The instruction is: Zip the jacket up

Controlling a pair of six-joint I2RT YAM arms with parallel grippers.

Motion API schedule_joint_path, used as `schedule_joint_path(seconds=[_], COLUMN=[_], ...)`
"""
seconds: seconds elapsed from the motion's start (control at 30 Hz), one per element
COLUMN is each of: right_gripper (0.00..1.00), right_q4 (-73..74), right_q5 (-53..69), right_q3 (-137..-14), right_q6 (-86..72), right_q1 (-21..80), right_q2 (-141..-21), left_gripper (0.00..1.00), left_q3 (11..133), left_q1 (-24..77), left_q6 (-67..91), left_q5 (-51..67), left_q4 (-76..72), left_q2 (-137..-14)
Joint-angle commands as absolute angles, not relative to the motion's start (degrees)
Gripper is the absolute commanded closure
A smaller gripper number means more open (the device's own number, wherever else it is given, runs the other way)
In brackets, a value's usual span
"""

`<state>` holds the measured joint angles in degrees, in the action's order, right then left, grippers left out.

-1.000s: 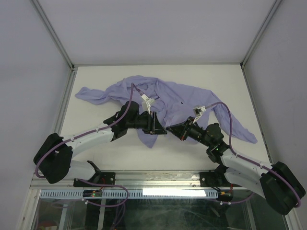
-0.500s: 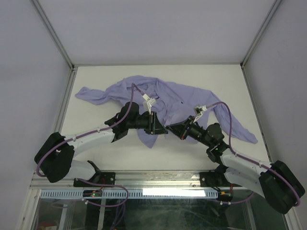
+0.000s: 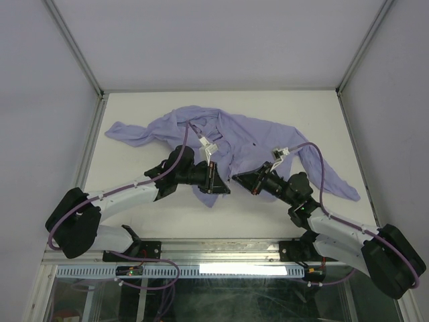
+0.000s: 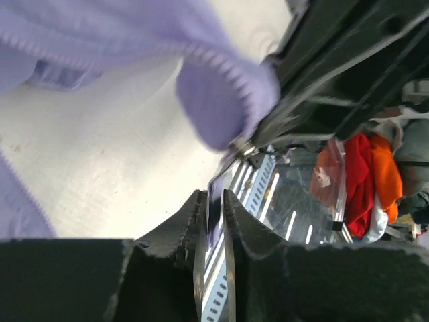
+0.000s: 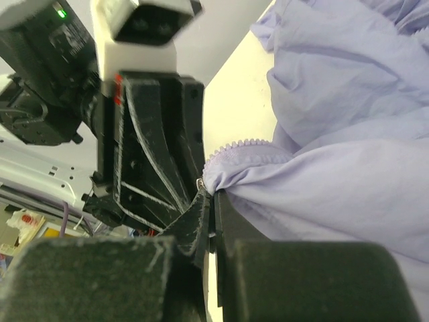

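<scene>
The lavender jacket lies crumpled across the middle of the white table, sleeves out to both sides. My right gripper is shut on the jacket's front edge. In the right wrist view its tips pinch a corner with zipper teeth. My left gripper faces it, almost touching, over the hem flap. In the left wrist view its jaws stand nearly together with a thin dark-violet sliver between the tips. The pinched corner hangs just ahead of them.
Metal frame posts border the table on the left and right. A rail runs along the near edge by both arm bases. Beyond that edge, the left wrist view shows red and orange items.
My left gripper's jaws have come together, and it has slid slightly nearer, toward the hem flap. The right gripper and the jacket corner it holds have stayed in place.
</scene>
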<state>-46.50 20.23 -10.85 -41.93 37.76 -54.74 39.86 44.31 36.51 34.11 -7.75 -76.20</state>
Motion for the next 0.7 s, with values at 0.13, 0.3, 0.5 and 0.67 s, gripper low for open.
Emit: schedule_joint_path(seconds=[0.13,0.3,0.5,0.67], right_gripper=[1.00,1.00,1.00,1.00], right_q4=[-47.35,-36.64,-30.27,-30.02], right_q5=[16.92,16.05,16.05,16.05], right_q3=[-11.03,-10.51,-9.47,-9.06], right_q6=[-40.06,-38.41,-38.41,-38.41], right_q1=[37.18,37.20,37.10,37.13], right_q2=[-51.02,-44.77,-39.76,-39.25], left_gripper=[0.63,0.53,0.50,0.50], left_q3=[45.34,50.10,58.39,66.46], left_q1=[44.74,44.76,45.36,48.54], left_q6=[33.30,33.10,31.44,29.22], left_q5=[23.87,14.43,4.35,-3.43], left_q4=[11.98,25.83,41.98,49.96], left_q2=[-74.68,-74.33,-82.32,-91.77])
